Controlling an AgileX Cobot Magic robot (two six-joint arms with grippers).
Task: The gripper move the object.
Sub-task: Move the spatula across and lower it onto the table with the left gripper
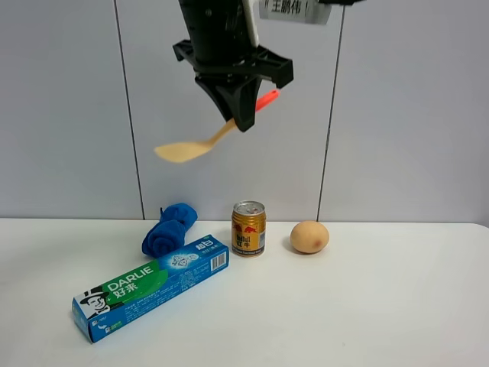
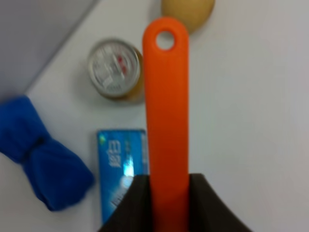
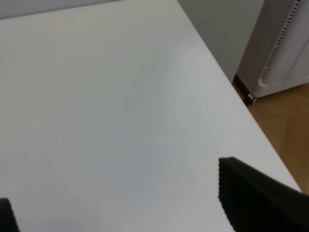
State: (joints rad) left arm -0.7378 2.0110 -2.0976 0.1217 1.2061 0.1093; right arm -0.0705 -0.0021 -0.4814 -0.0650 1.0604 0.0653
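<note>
Well above white table (image 1: 382,306), left tool (image 1: 243,122) clamps spoon (image 1: 187,151) by orange handle.

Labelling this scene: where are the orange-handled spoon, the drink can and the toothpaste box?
Orange-handled wooden-headed spoon (image 1: 183,151): exterior high view, its head.
Gold-red metal drink can (image 1: 248,231): exterior high view, side label.
Blue-green Darlie toothpaste box (image 1: 153,294): exterior high view, top face.

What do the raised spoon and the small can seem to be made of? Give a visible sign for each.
Spoon: pale matte tan head looks like wood, though blurred; the smooth, evenly orange handle looks like plastic or silicone. Can: likely metal, given its shiny silver rim and lid.
</note>
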